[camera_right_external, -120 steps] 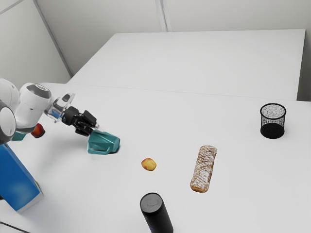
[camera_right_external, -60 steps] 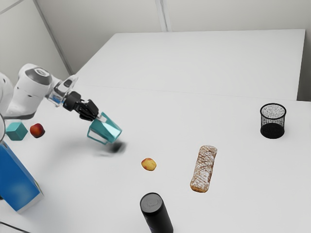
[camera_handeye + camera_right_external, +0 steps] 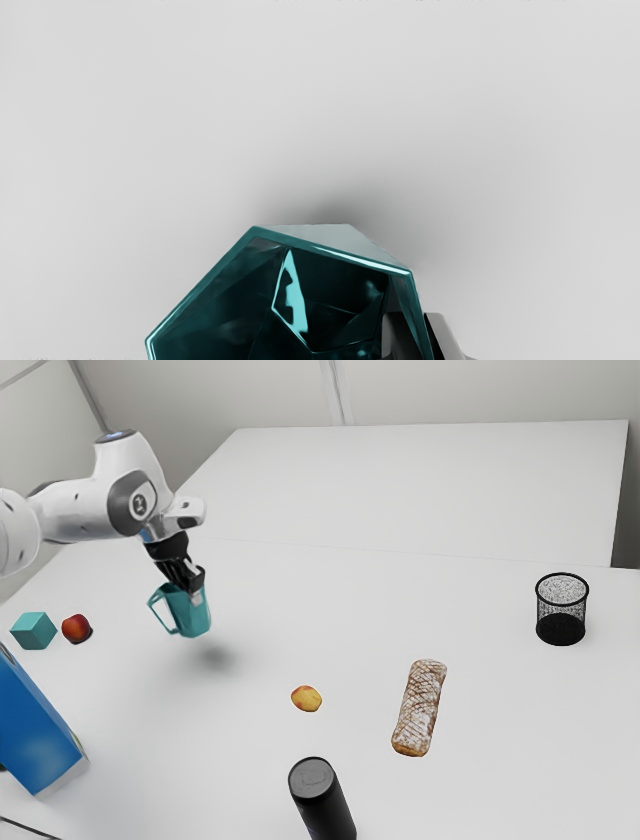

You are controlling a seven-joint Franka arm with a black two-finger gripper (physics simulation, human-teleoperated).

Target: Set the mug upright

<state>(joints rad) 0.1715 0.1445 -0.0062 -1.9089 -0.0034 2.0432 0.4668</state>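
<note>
teal mug [image 3: 189, 619] beneath gripper [image 3: 196, 594], wall gripped between its fingers

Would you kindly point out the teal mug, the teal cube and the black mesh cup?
Teal mug [image 3: 189, 616]: exterior view, side of its body.
Teal cube [image 3: 36, 635]: exterior view, a side face.
Black mesh cup [image 3: 562, 607]: exterior view, mesh side wall.

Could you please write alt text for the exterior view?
A robot's black hand holds a teal mug nearly upright above a white table. On it are a teal cube, red fruit, yellow fruit, long pastry, black mesh holder, black cylinder and blue box.
</note>
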